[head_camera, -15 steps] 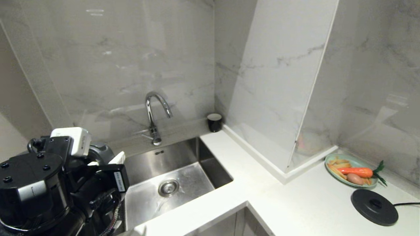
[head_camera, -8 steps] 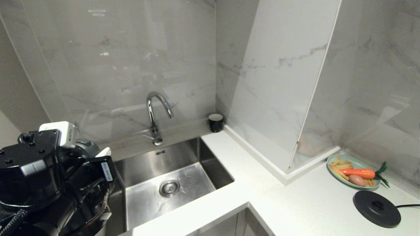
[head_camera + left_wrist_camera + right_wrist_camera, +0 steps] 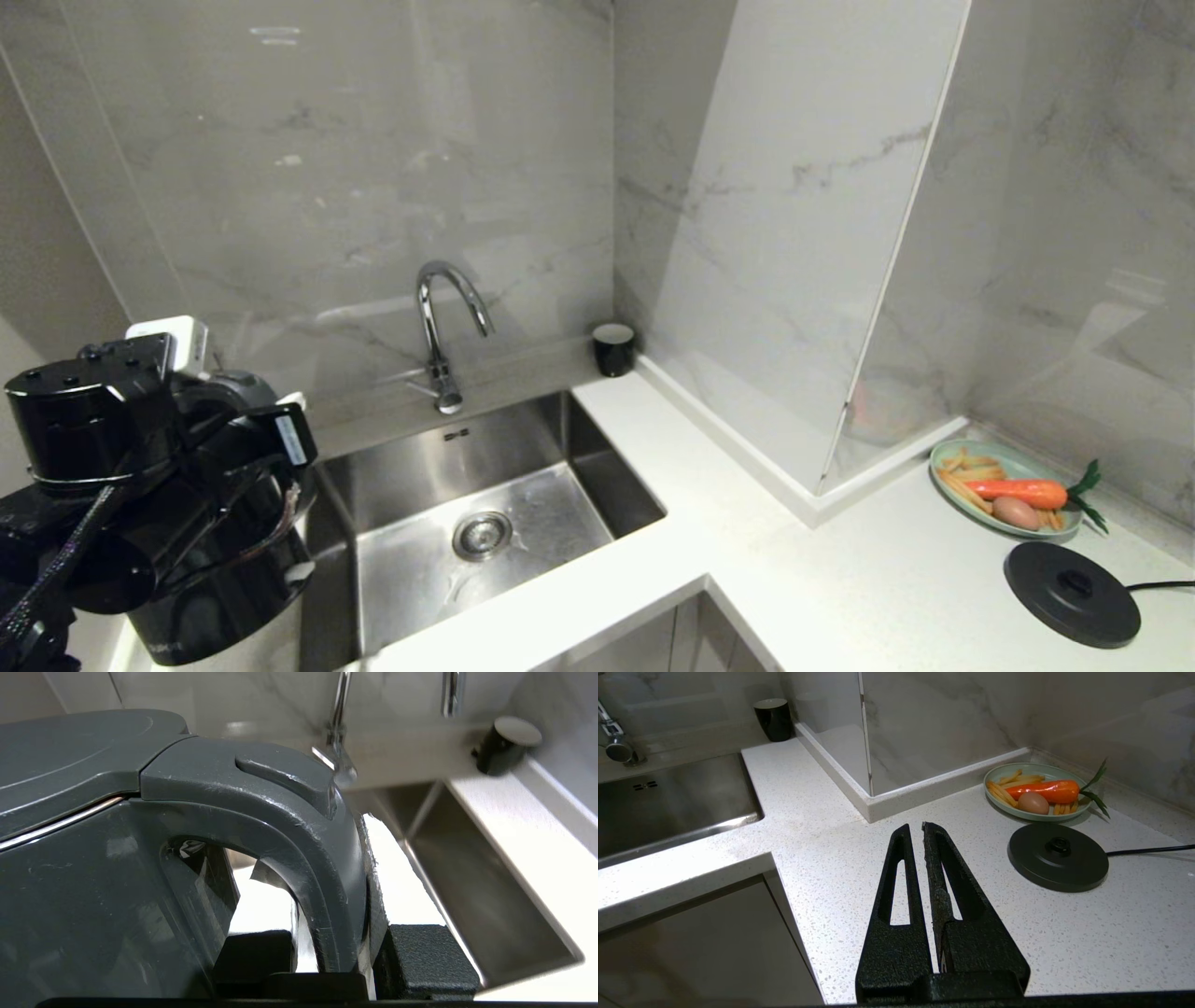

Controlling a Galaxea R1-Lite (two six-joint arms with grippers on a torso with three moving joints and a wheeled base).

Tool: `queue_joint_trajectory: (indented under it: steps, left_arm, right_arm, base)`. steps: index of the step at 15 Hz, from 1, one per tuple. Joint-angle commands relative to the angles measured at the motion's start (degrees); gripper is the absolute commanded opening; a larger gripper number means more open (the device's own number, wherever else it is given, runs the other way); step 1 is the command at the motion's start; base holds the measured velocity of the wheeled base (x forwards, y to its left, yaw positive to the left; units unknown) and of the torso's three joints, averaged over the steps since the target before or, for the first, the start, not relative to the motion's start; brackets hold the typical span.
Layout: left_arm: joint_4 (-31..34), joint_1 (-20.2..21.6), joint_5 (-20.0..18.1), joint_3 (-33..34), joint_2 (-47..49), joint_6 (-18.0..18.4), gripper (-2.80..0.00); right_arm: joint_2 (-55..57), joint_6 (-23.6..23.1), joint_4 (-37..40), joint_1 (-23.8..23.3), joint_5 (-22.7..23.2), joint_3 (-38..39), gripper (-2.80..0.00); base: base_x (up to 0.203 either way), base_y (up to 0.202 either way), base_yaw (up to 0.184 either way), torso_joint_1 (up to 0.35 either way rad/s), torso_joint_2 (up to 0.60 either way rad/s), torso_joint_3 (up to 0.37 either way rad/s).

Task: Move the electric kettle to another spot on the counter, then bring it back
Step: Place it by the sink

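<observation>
Kettle: the electric kettle [image 3: 219, 597] is a tall glossy black jug with a flat lid and a thick loop handle; it is at the far left of the head view, about 8 o'clock from the sink, mostly hidden under the left arm. I cannot tell whether its bottom touches the surface.
Kettle close up: from the left wrist it reads dark grey, smooth moulded plastic with fine scratches, and a raised thumb tab on the handle's top.
Left gripper: the left gripper [image 3: 336, 961] has its textured black fingers [image 3: 420, 956] clenched on the lower part of the kettle's loop handle, one on each side.
Right gripper: the right gripper [image 3: 920, 835] hangs over the speckled surface, its two slotted, tapering, rough-grained black fingers closed together with nothing between them.
Worktop: the worktop [image 3: 840, 579] is white, finely speckled, stone-like, with a thick edge and a low raised back rim.
Sink: the sink [image 3: 523, 485] is a brushed steel rectangular basin with a round drain; a curved chrome tap [image 3: 439, 327] stands at its 12 o'clock.
Mug: a small glossy black mug [image 3: 612, 348] stands in the corner, at 1 o'clock from the sink.
Base disc: a flat round matt black base disc [image 3: 1072, 593] with a centre stud and a cord lies bare at the far right, well apart from the kettle.
Plate: a pale green oval plate [image 3: 962, 509] at the disc's 11 o'clock holds a carrot, an egg-shaped thing and fries.
Walls: glossy grey veined marble panels.
</observation>
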Motion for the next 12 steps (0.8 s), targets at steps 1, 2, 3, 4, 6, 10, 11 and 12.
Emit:
queue_joint_trajectory:
  steps: [1, 2, 3, 4, 6, 10, 11, 12]
  left_arm:
    - [-3.36, 1.93, -0.64, -2.70, 8.27, 0.51, -2.80]
    - [-4.76, 2.81, -1.02, -4.32, 11.26, 0.81, -2.80]
    - [-5.97, 3.87, -1.45, -5.91, 14.02, 1.28, -2.80]
    - [-7.08, 5.12, -2.01, -7.14, 16.08, 1.90, -2.80]
    - [-10.26, 8.21, -3.31, -9.21, 20.99, 3.45, -2.80]
    - [-15.61, 12.10, -4.89, -9.82, 27.35, 4.82, -2.80]
    - [-16.82, 12.73, -5.23, -9.74, 28.46, 5.17, -2.80]
    - [-17.79, 13.18, -5.37, -9.51, 29.44, 5.30, -2.80]
  right_arm:
    - [0.00, 0.00, 0.00, 0.00, 0.06, 0.00, -2.80]
    - [0.00, 0.00, 0.00, 0.00, 0.08, 0.00, -2.80]
    - [0.00, 0.00, 0.00, 0.00, -0.01, 0.00, -2.80]
    - [0.00, 0.00, 0.00, 0.00, 0.08, 0.00, -2.80]
    - [0.00, 0.00, 0.00, 0.00, -0.01, 0.00, -2.80]
    - [0.00, 0.00, 0.00, 0.00, -0.01, 0.00, -2.80]
    - [0.00, 0.00, 0.00, 0.00, -0.01, 0.00, -2.80]
    - [0.00, 0.00, 0.00, 0.00, -0.01, 0.00, -2.80]
  base:
    - [0.000, 0.000, 0.000, 0.000, 0.00, 0.000]
    - [0.000, 0.000, 0.000, 0.000, 0.00, 0.000]
    - [0.000, 0.000, 0.000, 0.000, 0.00, 0.000]
    - [0.000, 0.000, 0.000, 0.000, 0.00, 0.000]
    - [0.000, 0.000, 0.000, 0.000, 0.00, 0.000]
    - [0.000, 0.000, 0.000, 0.000, 0.00, 0.000]
    - [0.000, 0.000, 0.000, 0.000, 0.00, 0.000]
    - [0.000, 0.000, 0.000, 0.000, 0.00, 0.000]
